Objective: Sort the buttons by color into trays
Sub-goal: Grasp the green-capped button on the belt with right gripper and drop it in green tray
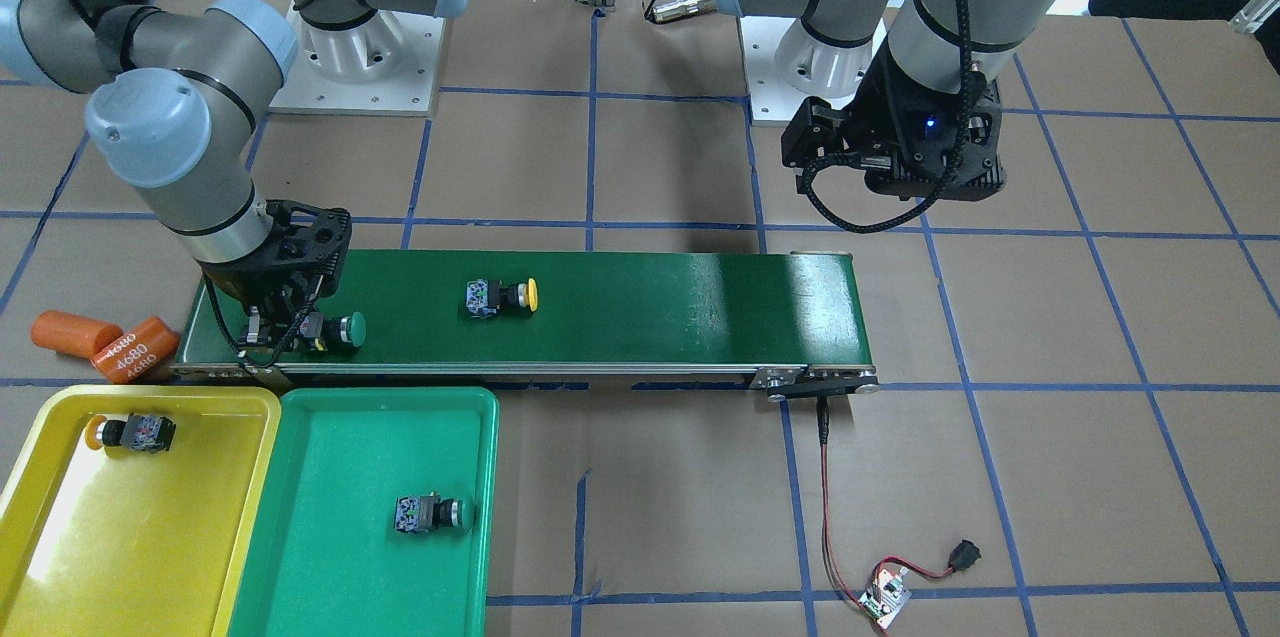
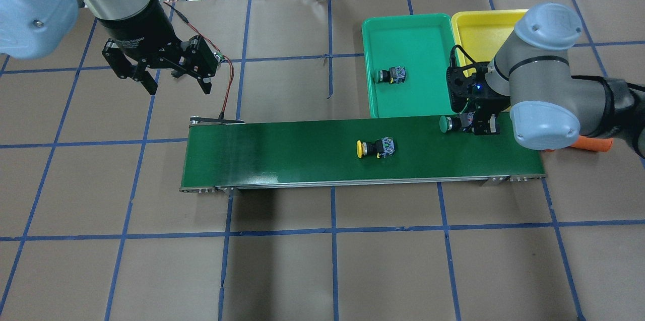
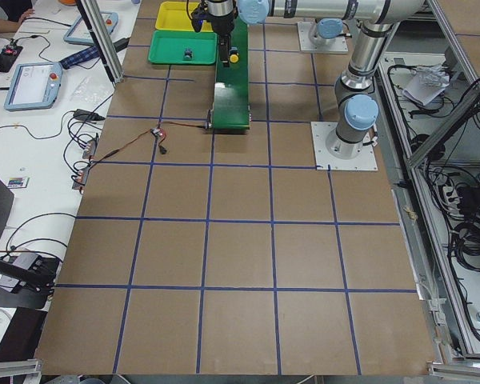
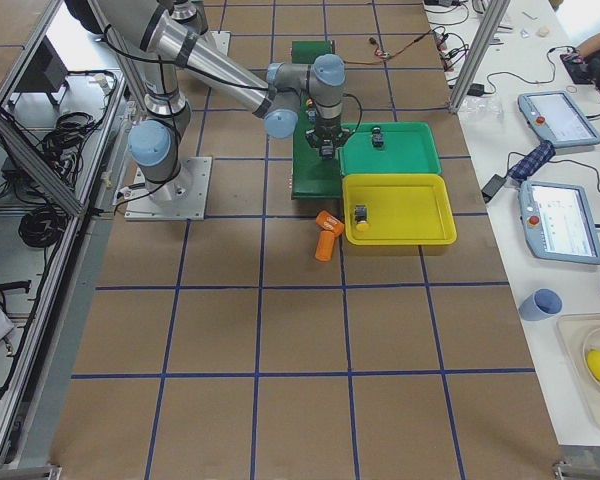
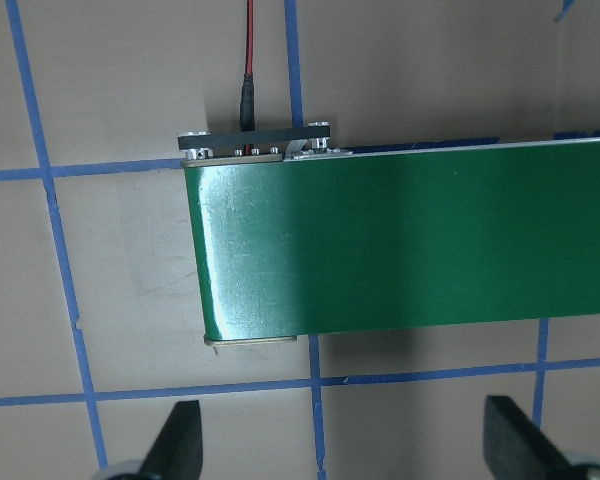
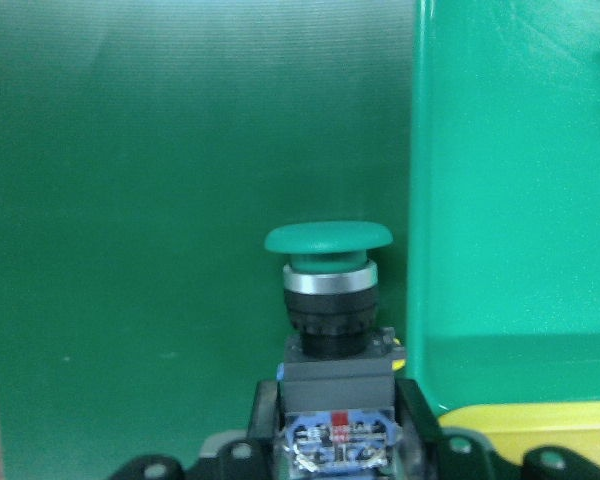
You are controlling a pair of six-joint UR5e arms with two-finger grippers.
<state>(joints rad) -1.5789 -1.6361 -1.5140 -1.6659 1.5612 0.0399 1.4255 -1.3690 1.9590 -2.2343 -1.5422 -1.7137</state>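
Digits "4680" mark one orange cylinder [image 1: 135,350] near the yellow tray [image 1: 120,537].

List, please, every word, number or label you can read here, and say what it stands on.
"4680", printed twice: on the orange cylinder beside the belt.
White print on the left claw: too blurred to read.
Nothing else is readable.

Bright, even overhead light. Pale glare streaks the conveyor belt [image 1: 800,287]; soft shadows fall on the desk [image 2: 282,200]. Right wrist view slightly blurred throughout.
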